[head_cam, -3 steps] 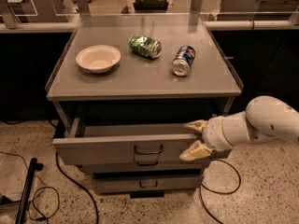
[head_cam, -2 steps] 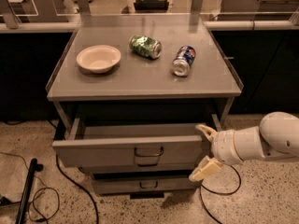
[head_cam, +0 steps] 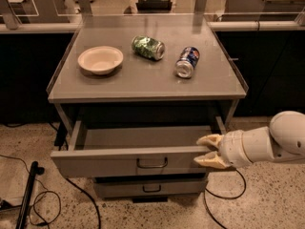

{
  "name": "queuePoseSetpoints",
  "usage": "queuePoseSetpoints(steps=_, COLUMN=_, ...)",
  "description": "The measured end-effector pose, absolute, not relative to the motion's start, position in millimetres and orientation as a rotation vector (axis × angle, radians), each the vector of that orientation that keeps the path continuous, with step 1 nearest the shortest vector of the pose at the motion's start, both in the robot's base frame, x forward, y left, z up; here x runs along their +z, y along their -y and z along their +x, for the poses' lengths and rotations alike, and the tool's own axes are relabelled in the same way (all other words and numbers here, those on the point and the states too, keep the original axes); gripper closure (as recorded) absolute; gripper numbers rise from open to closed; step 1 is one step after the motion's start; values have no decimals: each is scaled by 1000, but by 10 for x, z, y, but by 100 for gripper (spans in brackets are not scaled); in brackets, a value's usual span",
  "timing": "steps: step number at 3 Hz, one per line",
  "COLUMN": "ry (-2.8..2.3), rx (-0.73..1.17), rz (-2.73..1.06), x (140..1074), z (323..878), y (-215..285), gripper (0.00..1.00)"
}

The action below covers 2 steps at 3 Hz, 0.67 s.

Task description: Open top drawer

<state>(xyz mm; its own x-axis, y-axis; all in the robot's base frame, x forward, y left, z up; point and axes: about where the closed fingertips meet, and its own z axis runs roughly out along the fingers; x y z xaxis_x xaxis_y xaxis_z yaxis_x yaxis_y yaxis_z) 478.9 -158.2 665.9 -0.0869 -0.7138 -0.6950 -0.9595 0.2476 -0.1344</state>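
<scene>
The top drawer (head_cam: pixel 95 162) of the grey cabinet stands pulled out. Its shallow grey tray (head_cam: pixel 143 137) shows bare, and its dark loop handle (head_cam: pixel 152 163) sits at the centre of the front. My gripper (head_cam: pixel 207 150) comes in from the right on a white arm, at the right end of the drawer front. Its cream fingers are spread, the upper fingertip (head_cam: pixel 208 140) just over the front's top edge and the lower one in front of the panel. I cannot tell if they touch the drawer.
A narrower grey drawer (head_cam: pixel 150 187) sits shut below. On the cabinet top (head_cam: pixel 143 82) are a white bowl (head_cam: pixel 100 59), a crushed green can (head_cam: pixel 148 47) and a blue can (head_cam: pixel 187 62) on its side. Cables and a black pole (head_cam: pixel 26 194) lie on the floor at left.
My gripper dropped down and to the right away from the drawer front, then came back up to its right end. The drawer stays pulled out.
</scene>
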Motion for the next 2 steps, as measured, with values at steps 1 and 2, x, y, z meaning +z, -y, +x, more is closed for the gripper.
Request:
queuePoseSetpoints(steps=1, ry=-1862, rx=475, rz=-1526, x=6724, z=4789, y=1584, gripper=84)
queuePoseSetpoints(steps=2, ry=-1862, rx=475, rz=-1526, x=6732, z=4792, y=1599, gripper=100)
